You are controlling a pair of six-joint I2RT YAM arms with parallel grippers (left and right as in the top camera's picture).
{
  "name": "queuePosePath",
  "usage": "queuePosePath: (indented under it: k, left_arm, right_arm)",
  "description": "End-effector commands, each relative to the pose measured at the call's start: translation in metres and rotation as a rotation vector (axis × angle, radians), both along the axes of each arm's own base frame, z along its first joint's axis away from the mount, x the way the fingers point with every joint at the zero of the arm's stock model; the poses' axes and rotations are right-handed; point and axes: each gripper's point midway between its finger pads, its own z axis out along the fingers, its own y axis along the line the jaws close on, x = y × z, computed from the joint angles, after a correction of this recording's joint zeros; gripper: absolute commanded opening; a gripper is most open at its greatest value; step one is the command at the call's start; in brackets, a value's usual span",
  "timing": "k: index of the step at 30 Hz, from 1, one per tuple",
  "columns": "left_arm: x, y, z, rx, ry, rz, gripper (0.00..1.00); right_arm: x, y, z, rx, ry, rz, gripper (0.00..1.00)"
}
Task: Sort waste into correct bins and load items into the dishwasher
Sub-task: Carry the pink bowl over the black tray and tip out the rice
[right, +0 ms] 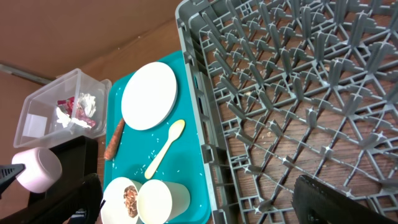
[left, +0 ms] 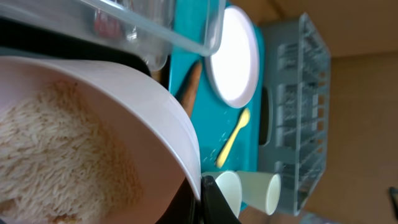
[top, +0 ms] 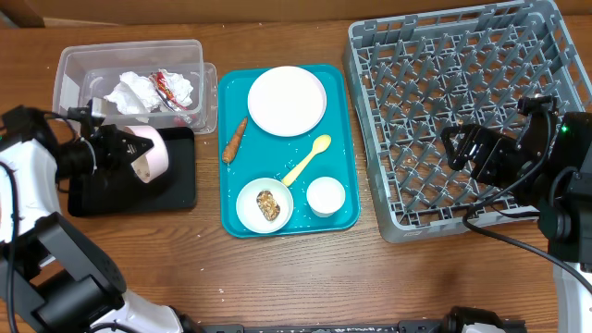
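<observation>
My left gripper (top: 125, 148) is shut on the rim of a pale pink bowl (top: 153, 153) and holds it tilted over the black tray (top: 180, 190). In the left wrist view the bowl (left: 155, 118) holds white rice (left: 56, 155). The clear tub (top: 65, 69) holds the napkin (top: 134, 92) and the wrapper (top: 166, 85). On the teal tray (top: 277, 153) are the plate (top: 287, 100), the orange-brown stick (top: 234, 140), the yellow spoon (top: 307, 159), a bowl (top: 252, 205) with the brown chunk (top: 268, 204), and the cup (top: 326, 195). My right gripper (top: 467, 153) is open and empty over the grey rack (top: 462, 92).
The rack fills the right side of the wooden table and holds no dishes. The tub sits behind the black tray at the left, close to the teal tray's left edge. A few rice grains lie on the teal tray near the spoon.
</observation>
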Motion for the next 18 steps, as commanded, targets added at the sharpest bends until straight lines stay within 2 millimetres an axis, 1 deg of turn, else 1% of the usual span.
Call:
queuePosePath:
  k: [1,4,6,9,13,18]
  left_arm:
    - [0.005,0.019,0.006,-0.211,-0.114,0.067,0.04]
    - [0.006,0.031,0.007,-0.328,-0.149,0.112,0.04]
    - [0.006,0.035,0.007,-0.407,-0.152,0.138,0.04]
    - [0.007,0.039,0.002,-0.517,-0.129,0.178,0.04]
    - [0.007,0.048,-0.007,-0.601,-0.075,0.234,0.04]
    - [0.009,0.061,0.004,-0.767,-0.076,0.298,0.04]
  right_arm:
    - [0.001,-0.001,0.008,-0.004,-0.018,-0.003,1.0]
    - [0.001,-0.001,0.008,-0.004,-0.018,-0.003,1.0]
    - [0.001,-0.001,0.008,-0.004,-0.018,-0.003,1.0]
    - [0.001,-0.001,0.008,-0.004,-0.018,-0.003,1.0]
    - [0.001,-0.001,0.008,-0.004,-0.019,-0.003,1.0]
    - [0.001,-0.001,0.008,-0.004,-0.019,-0.003,1.0]
